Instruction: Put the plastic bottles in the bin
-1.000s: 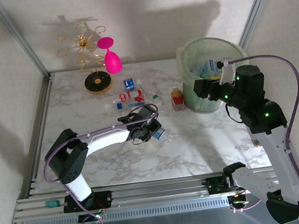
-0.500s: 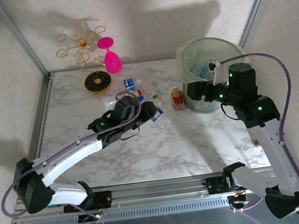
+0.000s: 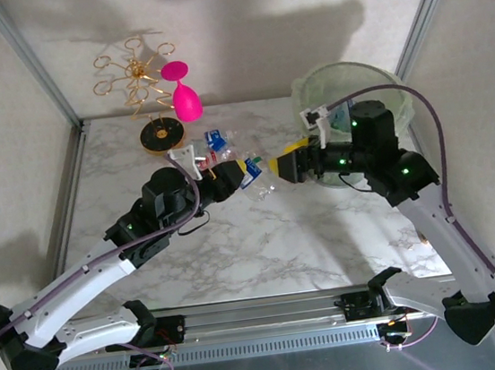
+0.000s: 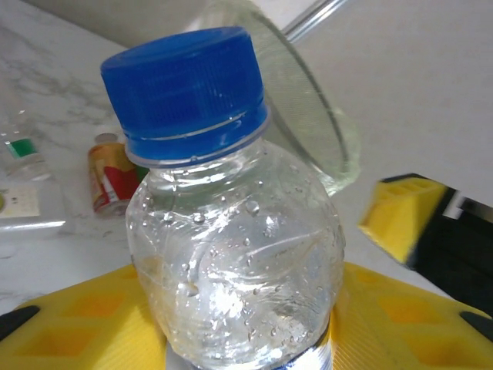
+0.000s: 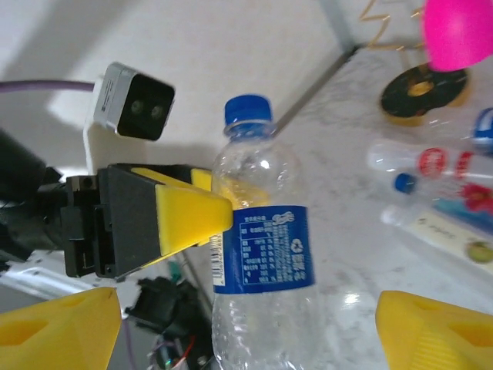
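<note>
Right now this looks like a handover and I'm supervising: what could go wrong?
The left gripper holds the blue-capped bottle over the table; if it lets go before the open right gripper closes, the bottle could drop onto the table. The two grippers' yellow fingers are also close and might clash.

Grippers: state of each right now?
Left gripper: closed on the blue-capped clear bottle.
Right gripper: open, holding nothing.
</note>
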{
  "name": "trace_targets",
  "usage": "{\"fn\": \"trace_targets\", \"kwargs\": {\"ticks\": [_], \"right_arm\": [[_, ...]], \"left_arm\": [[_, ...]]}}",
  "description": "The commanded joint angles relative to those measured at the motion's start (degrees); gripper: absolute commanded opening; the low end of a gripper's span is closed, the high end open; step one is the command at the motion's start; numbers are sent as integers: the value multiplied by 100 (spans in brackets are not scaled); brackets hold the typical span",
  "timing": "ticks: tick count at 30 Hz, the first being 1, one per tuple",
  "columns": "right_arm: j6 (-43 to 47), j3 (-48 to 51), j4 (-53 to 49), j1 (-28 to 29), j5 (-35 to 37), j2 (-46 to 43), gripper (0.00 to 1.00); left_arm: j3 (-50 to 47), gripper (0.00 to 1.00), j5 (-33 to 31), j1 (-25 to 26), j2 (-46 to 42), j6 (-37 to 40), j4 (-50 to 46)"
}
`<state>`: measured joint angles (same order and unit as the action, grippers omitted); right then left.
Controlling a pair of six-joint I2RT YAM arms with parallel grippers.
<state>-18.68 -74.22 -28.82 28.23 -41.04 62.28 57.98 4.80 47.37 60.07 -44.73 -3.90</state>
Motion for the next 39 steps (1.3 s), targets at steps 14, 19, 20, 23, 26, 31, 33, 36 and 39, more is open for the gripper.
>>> {"fn": "trace_targets", "kwargs": {"ticks": [14, 19, 20, 23, 26, 31, 33, 36, 39], "right_arm": [[-1036, 826, 1737, 355, -1268, 404, 86], [-1521, 1029, 2433, 561, -1560, 368, 81], [-1649, 1093, 2599, 570, -1605, 355, 78], [-1785, 1192, 2752, 596, -1653, 338, 74], [-1937, 1305, 2967, 625, -1688, 311, 71], [-2232, 1484, 3325, 659, -1695, 289, 67], [-2274, 1497, 3374, 675, -1686, 285, 65], [-2273, 1480, 3367, 684, -1678, 260, 59], [-2214, 1405, 3255, 692, -1644, 216, 54]], "left_arm": [[-401, 51, 979, -33, -680, 283, 1148], [-419, 51, 995, -28, -681, 320, 1181], [-419, 51, 989, -27, -681, 331, 1186], [-419, 50, 970, -27, -673, 368, 1155], [-419, 51, 992, -27, -648, 360, 1176], [-384, 51, 1043, 0, -594, 367, 1190], [-359, 51, 1072, 6, -585, 377, 1188], [-323, 54, 1149, 17, -555, 395, 1190], [-289, 60, 1146, 20, -541, 404, 1148]]}}
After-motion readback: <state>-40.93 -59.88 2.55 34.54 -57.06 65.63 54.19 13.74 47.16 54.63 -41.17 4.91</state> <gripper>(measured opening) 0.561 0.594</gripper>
